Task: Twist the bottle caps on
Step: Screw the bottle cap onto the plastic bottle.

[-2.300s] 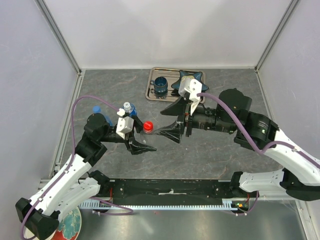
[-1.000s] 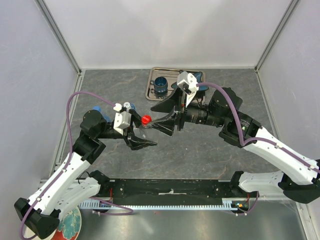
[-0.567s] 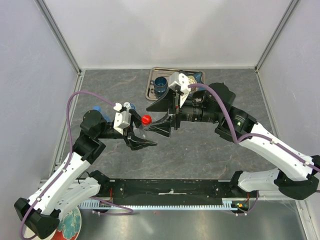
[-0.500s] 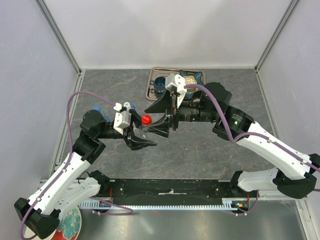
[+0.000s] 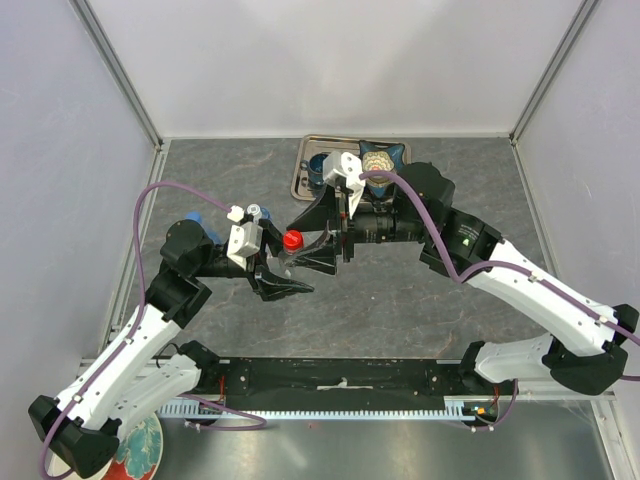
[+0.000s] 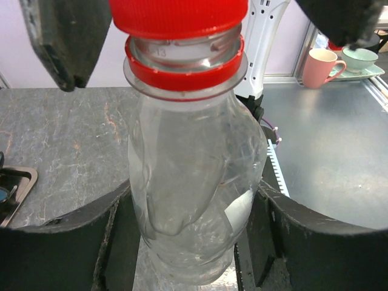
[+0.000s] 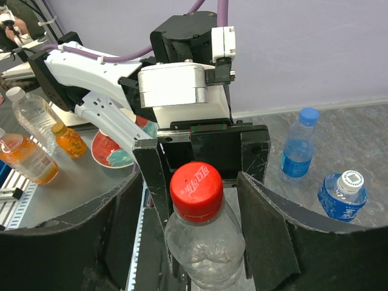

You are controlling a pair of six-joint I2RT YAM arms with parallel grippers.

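Red cap (image 7: 195,183), low in the middle of the right wrist view, sits between the wide-apart fingers (image 7: 121,230) of the right gripper (image 7: 197,200) on the clear bottle (image 6: 194,151) that the left gripper (image 6: 191,236) behind holds tight, so the fingers should close evenly on it and turn slowly, keeping it flat.

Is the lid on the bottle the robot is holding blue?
No, the cap sitting on the clear bottle is bright red.

Grey table (image 5: 380,310) bears a tray (image 5: 299,172), a blue-capped bottle (image 7: 297,151) and a white-capped bottle (image 7: 341,193).
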